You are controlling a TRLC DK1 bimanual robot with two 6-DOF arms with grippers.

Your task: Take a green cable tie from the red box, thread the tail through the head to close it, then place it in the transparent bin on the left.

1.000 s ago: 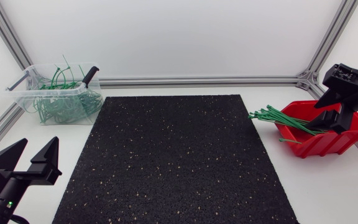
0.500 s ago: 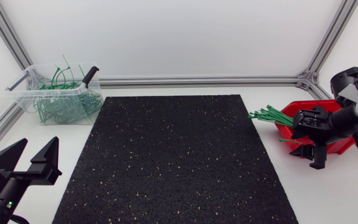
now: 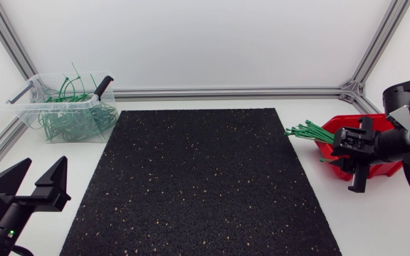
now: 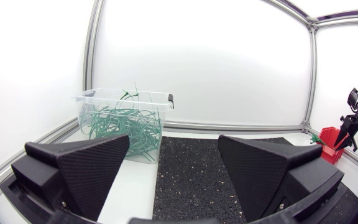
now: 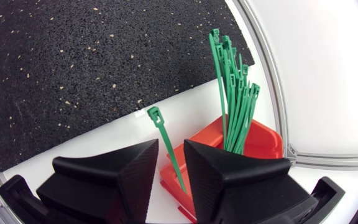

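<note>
The right gripper (image 5: 171, 165) hovers just in front of the red box (image 5: 263, 140), at the table's 3 o'clock side. Its fingers are narrow, and a single green cable tie (image 5: 165, 140) lies between them, not yet pinched. The tie's long axis runs straight ahead of the fingers, head leading toward the black mat (image 3: 198, 178). The spare ties (image 5: 232, 99) fan over the box rim beside it. The transparent bin (image 3: 30, 107) lies far off at 10 o'clock. The left gripper (image 3: 45, 165), spread wide and holding nothing, waits at 7 o'clock, with open mat between the two arms.
</note>
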